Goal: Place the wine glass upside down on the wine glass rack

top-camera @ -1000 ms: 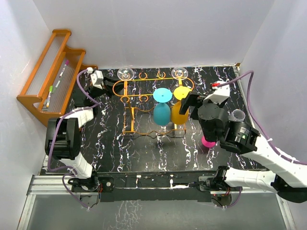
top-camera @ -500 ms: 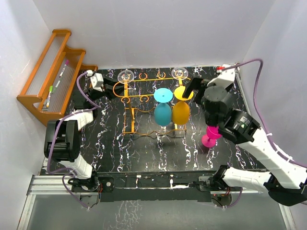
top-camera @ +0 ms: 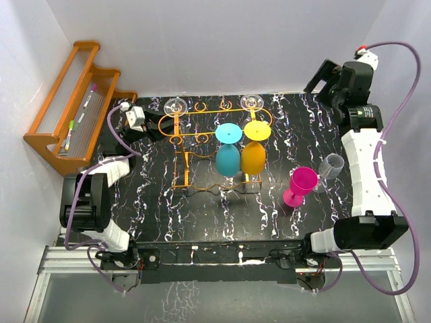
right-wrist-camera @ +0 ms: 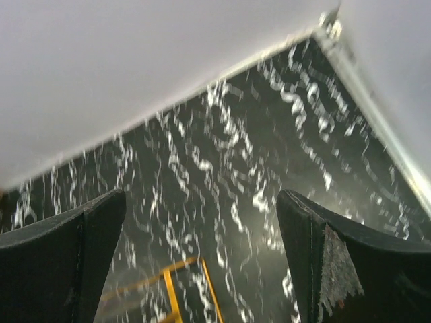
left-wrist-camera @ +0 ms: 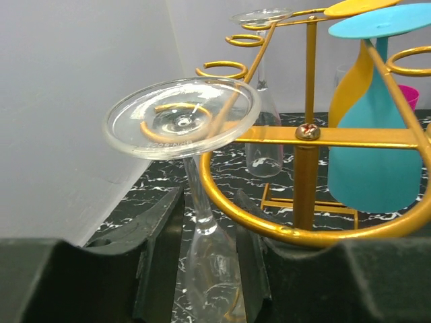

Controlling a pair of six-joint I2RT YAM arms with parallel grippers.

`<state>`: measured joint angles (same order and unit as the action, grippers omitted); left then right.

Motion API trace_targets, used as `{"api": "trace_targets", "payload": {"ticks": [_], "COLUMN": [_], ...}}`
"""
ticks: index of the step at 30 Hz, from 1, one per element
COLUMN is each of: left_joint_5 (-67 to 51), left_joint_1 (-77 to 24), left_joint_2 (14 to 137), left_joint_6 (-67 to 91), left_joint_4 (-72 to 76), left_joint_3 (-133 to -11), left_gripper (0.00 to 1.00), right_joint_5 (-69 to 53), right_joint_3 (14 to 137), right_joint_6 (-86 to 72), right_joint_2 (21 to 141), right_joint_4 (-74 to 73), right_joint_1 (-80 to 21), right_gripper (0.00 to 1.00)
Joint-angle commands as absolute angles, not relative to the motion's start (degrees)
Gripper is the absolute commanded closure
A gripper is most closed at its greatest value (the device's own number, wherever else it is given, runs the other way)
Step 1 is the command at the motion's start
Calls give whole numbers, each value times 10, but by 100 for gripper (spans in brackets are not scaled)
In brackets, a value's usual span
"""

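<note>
In the top view, the wine glass rack (top-camera: 217,120) is seen in the middle of the table (top-camera: 202,215). The clear wine glass (top-camera: 176,105) is hung upside down at its 10 o'clock corner, with the foot lying above the top rail. The left gripper (top-camera: 155,124) is found at 9 o'clock of the rack, just beside this glass. The right gripper (top-camera: 322,75) is held high at 2 o'clock, well apart from everything. A pink glass (top-camera: 300,184) is stood upright at 4 o'clock of the rack. In the left wrist view, the foot is seen resting on the rail and the stem is passed down inside its curve. The bowl is hung between the fingers (left-wrist-camera: 160,249), which are set a little apart. A thin gap seems to be left on each side, so the glass is judged to be carried by the rack and not by the gripper. In the right wrist view, the jaws are spread wide and nothing is held between them. The placing step is judged nearly done. Next, a straight withdrawal toward 9 o'clock is called for, with the jaws opened more, so that the bowl is not knocked and the foot is not dragged off the rail.
</note>
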<state>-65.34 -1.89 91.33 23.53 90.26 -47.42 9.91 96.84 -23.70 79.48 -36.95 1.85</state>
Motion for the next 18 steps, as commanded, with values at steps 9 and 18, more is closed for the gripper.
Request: {"api": "trace_targets", "payload": {"ticks": [9, 18], "left_joint_5": [-616, -583], "left_joint_1": [-6, -5], "left_joint_2": [822, 779], "left_joint_6": [89, 30], "left_joint_4": [664, 500], "left_joint_3": [-467, -458], "left_gripper": [57, 44], "right_joint_5": [94, 193], "right_joint_3": [777, 731], "right_joint_6": [-208, -206], "right_joint_2": [609, 593], "right_joint_4": [-496, -519], "right_joint_1": [4, 4], "right_gripper": [18, 49]}}
